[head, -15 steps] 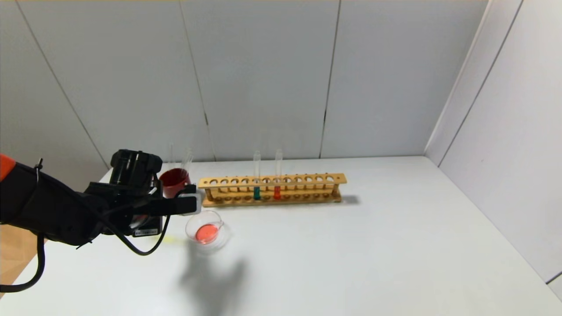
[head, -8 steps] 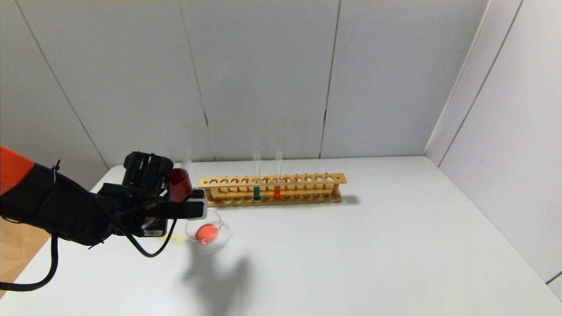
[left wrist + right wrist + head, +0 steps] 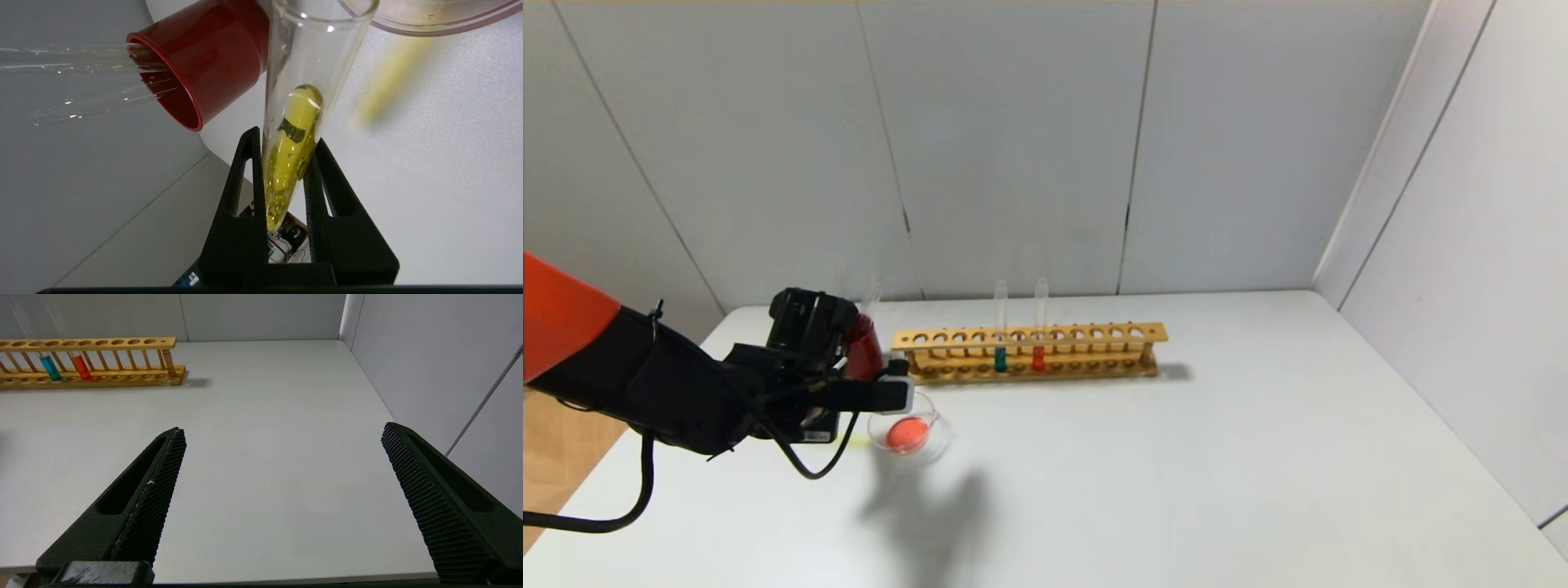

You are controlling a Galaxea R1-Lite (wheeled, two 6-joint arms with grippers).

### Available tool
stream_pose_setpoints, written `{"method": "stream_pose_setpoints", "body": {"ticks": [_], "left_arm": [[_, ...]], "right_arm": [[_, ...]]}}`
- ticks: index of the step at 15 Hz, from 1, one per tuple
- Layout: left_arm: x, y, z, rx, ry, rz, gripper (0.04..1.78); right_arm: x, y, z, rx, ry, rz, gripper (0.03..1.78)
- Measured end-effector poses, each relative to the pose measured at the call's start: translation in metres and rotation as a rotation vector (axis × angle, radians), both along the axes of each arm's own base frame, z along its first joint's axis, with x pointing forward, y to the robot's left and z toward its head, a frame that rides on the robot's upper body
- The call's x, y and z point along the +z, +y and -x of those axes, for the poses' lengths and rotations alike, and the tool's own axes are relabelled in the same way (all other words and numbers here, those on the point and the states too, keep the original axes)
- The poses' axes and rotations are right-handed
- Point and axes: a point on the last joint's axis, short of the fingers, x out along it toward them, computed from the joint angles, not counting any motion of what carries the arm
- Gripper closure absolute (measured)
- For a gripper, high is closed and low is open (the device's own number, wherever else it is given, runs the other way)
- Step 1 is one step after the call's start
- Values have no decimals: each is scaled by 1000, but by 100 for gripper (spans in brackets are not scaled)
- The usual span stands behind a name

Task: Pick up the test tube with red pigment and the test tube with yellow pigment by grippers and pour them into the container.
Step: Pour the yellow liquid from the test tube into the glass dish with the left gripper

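My left gripper is shut on the test tube with yellow pigment. It holds the tube tilted, with its open mouth close to the rim of the container. The yellow liquid lies between the fingers and partway up the tube. The container, a low clear glass dish, stands on the table just right of the gripper and holds coral-red liquid. No tube with coral-red liquid shows. My right gripper is open and empty, well above the table's near right part.
A dark red cup with empty clear tubes stands behind the left gripper. A wooden rack farther back holds a teal-liquid tube and a deeper red tube. Walls close off the back and right.
My left gripper has only sunk and turned a little near the container with the yellow tube in it. The container, cup and rack have not moved.
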Motion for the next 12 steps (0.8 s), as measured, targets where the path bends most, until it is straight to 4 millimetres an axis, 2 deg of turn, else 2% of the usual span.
{"method": "stream_pose_setpoints", "body": {"ticks": [12], "left_arm": [[-8,0,-12,31,6,-54,151]], "right_arm": [[0,0,0,0,0,0,6]]}}
